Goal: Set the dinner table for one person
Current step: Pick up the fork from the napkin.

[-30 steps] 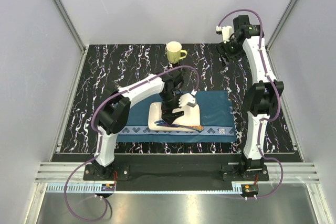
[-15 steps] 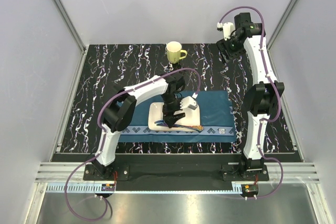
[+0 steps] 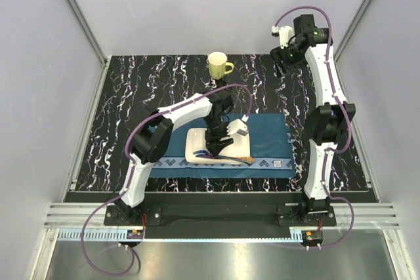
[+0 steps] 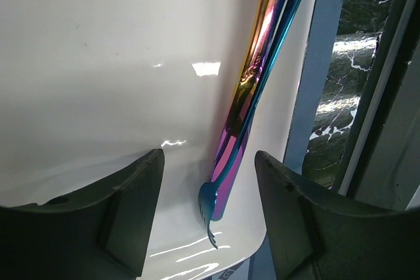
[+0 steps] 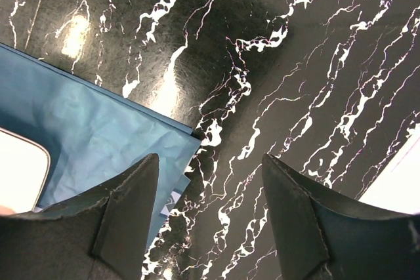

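My left gripper (image 3: 216, 143) hangs low over a white square plate (image 3: 197, 145) that lies on the dark blue placemat (image 3: 269, 142). Rainbow-coloured cutlery (image 4: 246, 96) lies along the plate's (image 4: 98, 63) front edge, a blue fork's tines (image 4: 210, 218) nearest the camera. The left gripper (image 4: 209, 162) stands open, its fingers on either side of that fork end and apart from it. My right gripper (image 3: 283, 63) is raised high at the back right. In its own view the right gripper (image 5: 210, 162) is open with nothing in it above the dinner table (image 5: 295, 63).
A yellow-green mug (image 3: 218, 65) stands at the back middle of the dinner table (image 3: 131, 96). The placemat's corner (image 5: 98, 122) and a plate corner (image 5: 20, 168) show below the right gripper. Grey walls enclose the table on three sides.
The left gripper has shifted a little toward the plate's near right edge and its jaws have narrowed around the cutlery. The right arm has lifted slightly.
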